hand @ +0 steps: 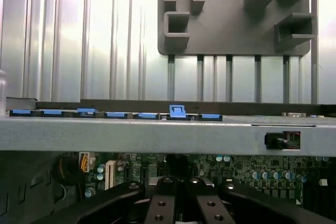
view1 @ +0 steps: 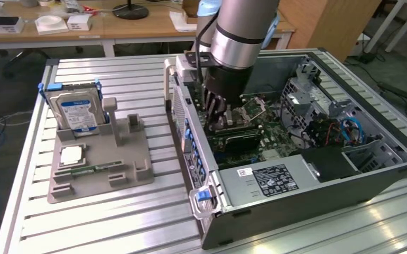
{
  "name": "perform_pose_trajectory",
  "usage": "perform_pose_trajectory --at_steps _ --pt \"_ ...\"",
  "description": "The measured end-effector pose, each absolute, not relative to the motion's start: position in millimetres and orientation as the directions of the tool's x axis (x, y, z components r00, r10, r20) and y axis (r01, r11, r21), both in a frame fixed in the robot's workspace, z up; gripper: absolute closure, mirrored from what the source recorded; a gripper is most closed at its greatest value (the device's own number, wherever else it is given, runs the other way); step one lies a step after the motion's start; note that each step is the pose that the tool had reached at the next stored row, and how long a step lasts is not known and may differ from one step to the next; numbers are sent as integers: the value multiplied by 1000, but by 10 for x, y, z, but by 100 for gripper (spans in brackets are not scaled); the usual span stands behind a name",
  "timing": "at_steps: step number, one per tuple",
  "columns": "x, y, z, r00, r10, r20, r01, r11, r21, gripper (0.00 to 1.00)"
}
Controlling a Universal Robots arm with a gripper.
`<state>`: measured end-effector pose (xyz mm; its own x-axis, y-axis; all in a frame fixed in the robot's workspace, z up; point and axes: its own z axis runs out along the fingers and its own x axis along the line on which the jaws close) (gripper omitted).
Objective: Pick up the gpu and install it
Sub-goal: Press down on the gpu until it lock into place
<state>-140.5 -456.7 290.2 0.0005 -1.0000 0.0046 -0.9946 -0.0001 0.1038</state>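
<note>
Install step: gripper (view1: 221, 123) clamped narrow, down inside computer case (view1: 372, 174).
Gpu hidden beneath; seating likely needs straight downward press into motherboard (view1: 270, 140).

Only the large "Blue" on the hard drive (view1: 77, 111) label can be read; its small print and the labels on the case (view1: 277, 180) are illegible.
</note>
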Motion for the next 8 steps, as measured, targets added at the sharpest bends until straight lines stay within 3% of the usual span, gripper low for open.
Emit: perform_pose_trajectory --at_steps 8 --pt "-1405 -4567 2902 1 -1000 5 -993 0 119 90"
